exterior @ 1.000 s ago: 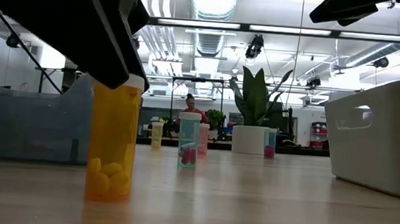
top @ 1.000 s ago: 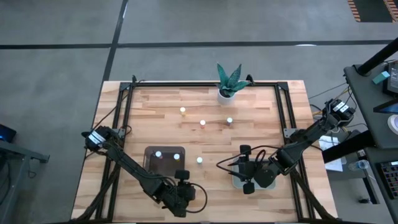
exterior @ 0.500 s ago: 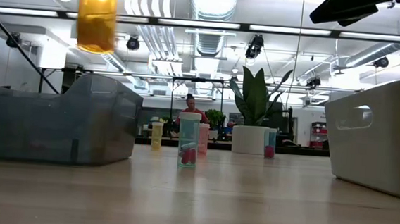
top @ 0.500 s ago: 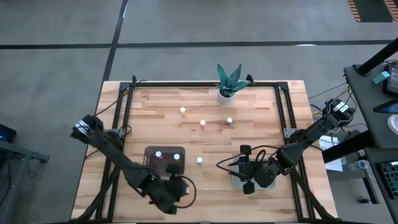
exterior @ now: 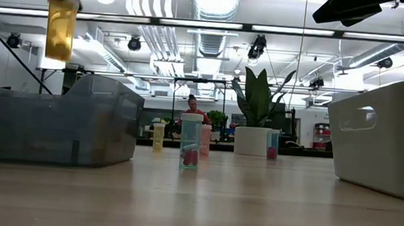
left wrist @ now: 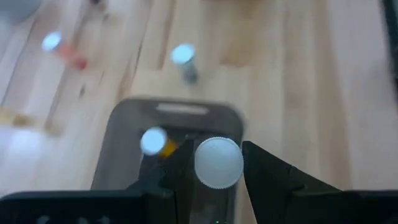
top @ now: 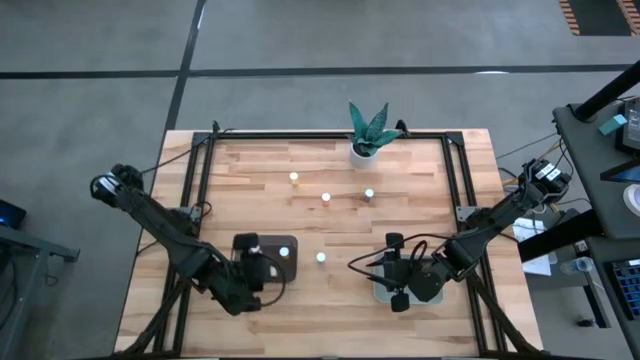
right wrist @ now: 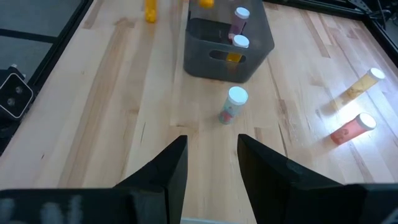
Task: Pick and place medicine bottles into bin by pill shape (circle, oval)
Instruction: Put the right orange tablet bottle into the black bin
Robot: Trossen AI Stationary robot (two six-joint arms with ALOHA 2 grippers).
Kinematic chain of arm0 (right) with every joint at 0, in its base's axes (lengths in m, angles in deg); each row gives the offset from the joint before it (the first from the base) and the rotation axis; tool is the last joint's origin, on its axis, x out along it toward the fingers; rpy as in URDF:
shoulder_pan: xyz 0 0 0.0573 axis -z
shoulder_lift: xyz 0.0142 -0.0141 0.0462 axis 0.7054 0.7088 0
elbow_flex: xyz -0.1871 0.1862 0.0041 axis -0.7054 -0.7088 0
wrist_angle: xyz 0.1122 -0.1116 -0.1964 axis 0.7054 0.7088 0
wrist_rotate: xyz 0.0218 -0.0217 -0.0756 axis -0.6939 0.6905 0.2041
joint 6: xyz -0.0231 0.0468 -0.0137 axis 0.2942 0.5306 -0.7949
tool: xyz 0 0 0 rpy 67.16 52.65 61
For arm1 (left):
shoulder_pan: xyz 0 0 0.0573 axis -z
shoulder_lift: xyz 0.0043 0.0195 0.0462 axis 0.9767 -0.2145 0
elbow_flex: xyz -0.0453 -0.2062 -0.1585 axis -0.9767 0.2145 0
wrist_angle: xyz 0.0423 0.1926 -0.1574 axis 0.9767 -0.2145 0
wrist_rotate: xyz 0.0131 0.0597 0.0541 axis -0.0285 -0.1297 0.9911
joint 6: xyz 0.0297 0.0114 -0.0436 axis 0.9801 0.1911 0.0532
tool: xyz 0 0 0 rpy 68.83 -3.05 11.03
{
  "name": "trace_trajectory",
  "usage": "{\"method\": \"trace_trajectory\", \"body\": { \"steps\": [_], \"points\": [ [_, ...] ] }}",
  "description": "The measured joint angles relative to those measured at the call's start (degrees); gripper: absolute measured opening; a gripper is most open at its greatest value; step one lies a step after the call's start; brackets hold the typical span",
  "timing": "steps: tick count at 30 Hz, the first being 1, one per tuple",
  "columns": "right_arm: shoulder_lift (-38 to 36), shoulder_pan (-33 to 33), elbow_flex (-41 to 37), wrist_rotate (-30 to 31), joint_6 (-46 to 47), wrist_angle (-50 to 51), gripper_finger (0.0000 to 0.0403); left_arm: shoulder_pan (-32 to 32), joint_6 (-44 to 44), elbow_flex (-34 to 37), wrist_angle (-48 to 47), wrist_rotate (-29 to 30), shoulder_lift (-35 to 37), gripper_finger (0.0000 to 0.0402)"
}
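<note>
My left gripper (top: 252,268) is shut on an orange pill bottle (exterior: 60,28) with a white cap (left wrist: 217,163), high above the dark translucent bin (top: 268,243). Another white-capped bottle (left wrist: 153,140) stands inside that bin. One bottle (top: 320,257) stands on the table between the bins, and three more (top: 326,197) stand farther back. My right gripper (top: 396,272) is open and empty over the pale bin (exterior: 386,133) at the near right. My left gripper pinches the orange bottle at its capped top (left wrist: 200,177) between its two fingers (left wrist: 258,165), which come from above and point down. The bottle hangs nearly upright below the fingers, clear of the bin and the table.
A white pot with a green plant (top: 367,135) stands at the far edge. Black frame rails (top: 200,170) run along the table's left, far and right sides. Bare wood lies between the two bins and along the near edge (top: 330,330).
My left gripper has lifted the orange bottle off the table near the near edge. It has carried it up, toward the far edge and a little left, until it hangs over the dark bin. My right arm has kept still.
</note>
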Motion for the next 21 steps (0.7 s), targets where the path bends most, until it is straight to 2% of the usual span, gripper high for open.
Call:
{"method": "trace_trajectory", "body": {
  "steps": [4, 10, 15, 21],
  "points": [
    [0.00, 0.02, 0.00, -0.02, -0.07, 0.00, 0.0132, 0.02, -5.93, 6.97, 1.27, 2.15, 3.48, 0.0104],
    [0.00, 0.02, 0.00, -0.02, -0.11, -0.02, 0.0132, -0.99, -9.12, 16.33, 10.25, 2.51, 4.91, 0.0104],
    [0.00, 0.02, 0.00, 0.00, -0.13, -0.02, 0.0132, -2.17, -9.69, 20.87, 15.65, 2.88, 4.38, 0.0104],
    [0.00, 0.02, 0.00, 0.00, -0.15, 0.00, 0.0132, -2.80, -9.68, 22.54, 16.83, 3.89, 3.11, 0.0104]
  ]
}}
